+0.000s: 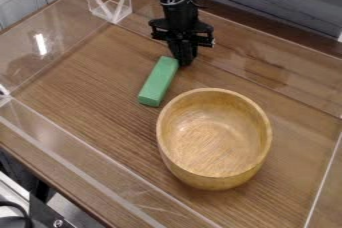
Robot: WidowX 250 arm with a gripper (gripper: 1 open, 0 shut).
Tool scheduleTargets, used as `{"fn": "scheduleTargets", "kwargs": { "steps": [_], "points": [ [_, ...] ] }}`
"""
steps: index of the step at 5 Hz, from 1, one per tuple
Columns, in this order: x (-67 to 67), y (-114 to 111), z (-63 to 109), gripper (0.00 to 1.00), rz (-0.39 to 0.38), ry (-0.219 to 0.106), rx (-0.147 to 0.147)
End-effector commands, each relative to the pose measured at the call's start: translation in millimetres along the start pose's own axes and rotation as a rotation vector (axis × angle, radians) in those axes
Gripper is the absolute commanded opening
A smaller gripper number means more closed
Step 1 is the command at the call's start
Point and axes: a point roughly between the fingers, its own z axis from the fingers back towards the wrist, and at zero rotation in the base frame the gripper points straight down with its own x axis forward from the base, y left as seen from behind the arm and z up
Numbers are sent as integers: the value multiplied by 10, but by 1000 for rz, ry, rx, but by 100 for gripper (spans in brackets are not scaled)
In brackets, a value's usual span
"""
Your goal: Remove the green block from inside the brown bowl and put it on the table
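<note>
The green block [158,79] lies flat on the table [80,92], just left of and behind the brown bowl [214,137], apart from its rim. The bowl stands upright and holds nothing. My black gripper [185,56] hangs just above and behind the block's far end, fingers drawn together and shut on nothing. No gap shows between the fingertips and the block.
Low clear plastic walls [54,27] border the tabletop. A clear folded stand [107,2] sits at the back left corner. A grey plank wall runs behind the table.
</note>
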Motion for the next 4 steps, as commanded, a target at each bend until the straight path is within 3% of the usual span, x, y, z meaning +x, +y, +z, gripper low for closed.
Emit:
{"fn": "scheduleTargets", "kwargs": {
  "steps": [1, 3, 4],
  "points": [
    [91, -30, 158, 0, -12, -40, 3],
    [86, 6, 251, 0, -15, -25, 5],
    [61, 47, 400, 0, -56, -3, 1]
  ]
}}
